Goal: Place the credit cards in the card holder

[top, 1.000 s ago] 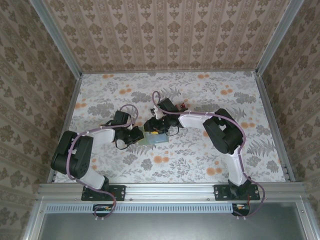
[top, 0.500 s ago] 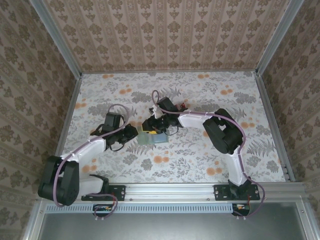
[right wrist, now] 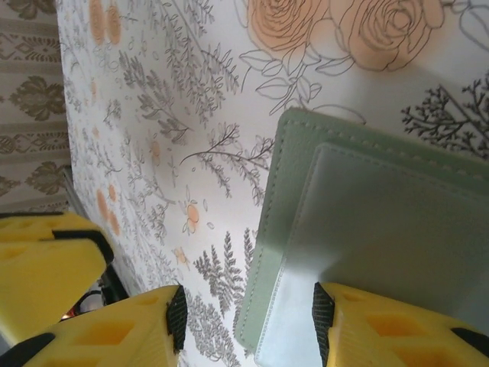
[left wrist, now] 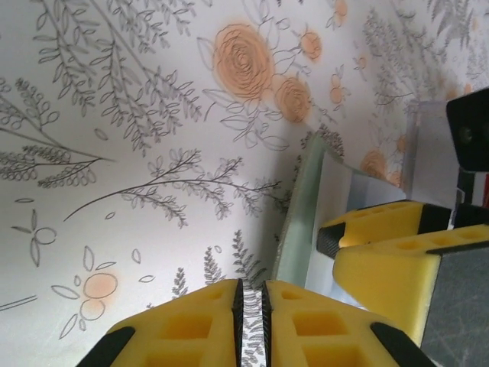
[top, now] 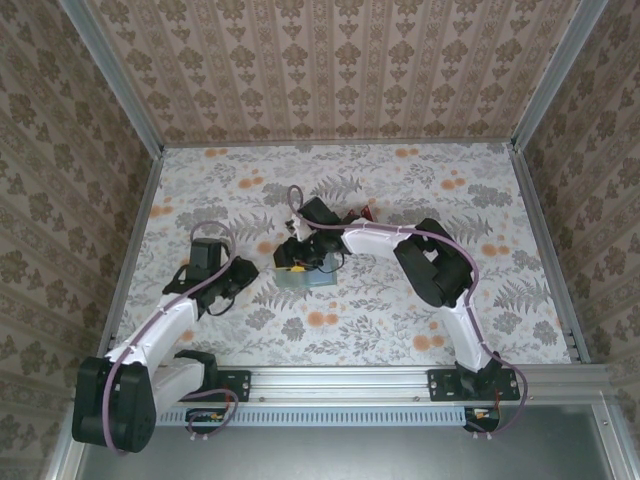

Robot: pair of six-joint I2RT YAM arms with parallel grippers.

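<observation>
- The right pincer (right wrist: 248,325) is spread. One yellow finger, with its black pad (right wrist: 324,315), lies over the card holder (right wrist: 367,206). The other finger hangs over bare table to the side, so the holder's stitched long edge sits in the gap between the two.
- The left pincer (left wrist: 250,306) has its two yellow fingers pressed almost together with only a thin slit between them. Nothing is in the slit but the tabletop beneath.
- From the left wrist, the card holder (left wrist: 302,206) shows edge-on just beyond the left fingers and apart from them. The right pincer's yellow fingers (left wrist: 382,229) are on it from the far side.
- The card holder is a plain grey-green sleeve with a seam of stitches around a slightly raised inner panel. It lies flat near the middle of the table (top: 400,320), directly under the right pincer (top: 297,262).
- The left pincer (top: 245,272) hovers low to the left of the holder, near it but not touching.
- The credit cards (top: 364,212) appear to be the small red patch just past the right arm's wrist. It is too small to tell colours or count.
- The table is covered in a cloth printed with orange roses and grey ferns.
- Patterned wallpaper (top: 330,70) lines the walls around it.
</observation>
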